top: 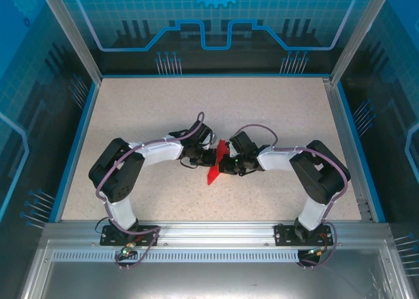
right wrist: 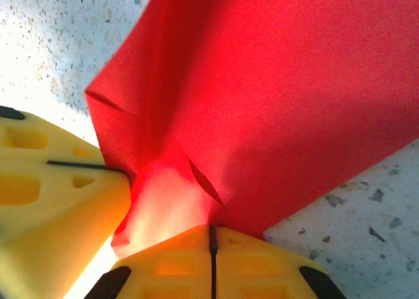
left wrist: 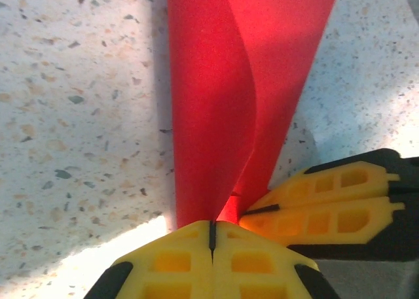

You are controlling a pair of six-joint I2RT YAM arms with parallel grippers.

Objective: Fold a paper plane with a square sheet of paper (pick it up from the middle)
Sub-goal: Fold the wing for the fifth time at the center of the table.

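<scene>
Front rail: silver metal rail (top: pixel 216 232) along the near edge. Both arm bases are bolted onto it, one toward each end.
Left arm: the left arm (top: pixel 124 171) goes up from its base, elbows over and reaches in toward the middle of the counter (top: pixel 262 109).
Right arm: the right arm (top: pixel 321 175) pretty much mirrors it from the other side, so the two wrists meet nose to nose.
Left claw: the left claw (top: pixel 209 158) is clenched on the square sheet of paper (top: pixel 214 171). On its wrist cam the yellow fingers (left wrist: pixel 255 260) are pressed flat together with just a thin dark seam, and the red comes straight out of that seam.
Right claw: the right claw (top: pixel 228 163) is clamped on the same sheet. Its fingers (right wrist: pixel 163 266) are closed, with red bunched up right at the tips. The two claws sit just beside each other and come at the paper from different angles.
Paper: bright red, mid-counter, pinched between both claws. It's folded narrower, with a pointy end sticking toward the near edge. The left cam shows two layers curving off a long crease, and the right cam shows small wrinkles near the grip. Can't tell if it touches the counter.
Counter: speckled beige with a blue border.
Back wall: blue see-through panel (top: pixel 216 24) with a printed circuit pattern and a gear.
</scene>
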